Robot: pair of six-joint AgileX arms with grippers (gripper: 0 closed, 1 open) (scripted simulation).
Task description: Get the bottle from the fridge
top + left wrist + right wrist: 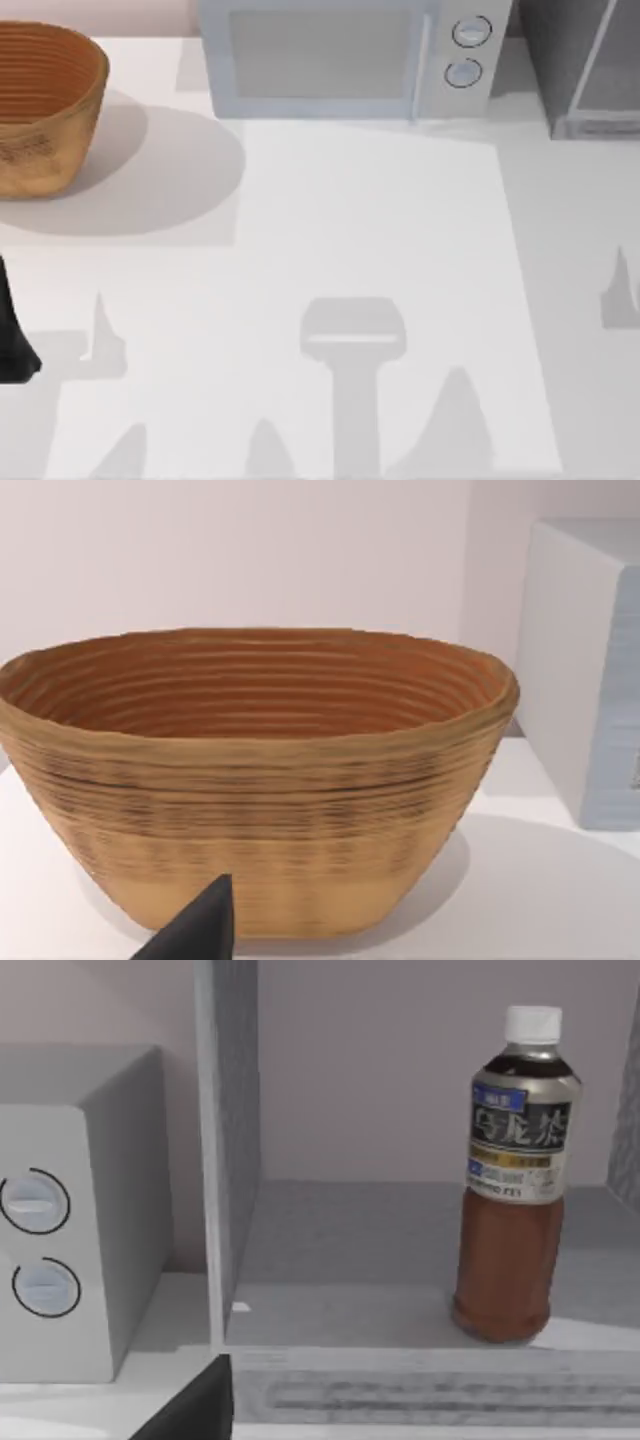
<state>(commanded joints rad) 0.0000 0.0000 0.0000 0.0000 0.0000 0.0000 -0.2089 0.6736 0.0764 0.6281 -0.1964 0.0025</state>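
Note:
The fridge (575,70) is a dark grey speckled box at the table's back right corner. In the right wrist view its inside (400,1230) lies open to the camera. The bottle (512,1180) stands upright on the fridge floor, with a white cap, a dark label and brown liquid. A black tip of my right gripper (195,1405) shows in front of the fridge's lower edge, well apart from the bottle. My left arm (12,340) is parked at the table's left edge, and a black tip of its gripper (200,925) shows in front of the basket.
A woven basket (45,105) stands at the back left. A white microwave (340,60) with two round dials (35,1245) sits at the back middle, just left of the fridge. The white table (380,230) stretches in front of them.

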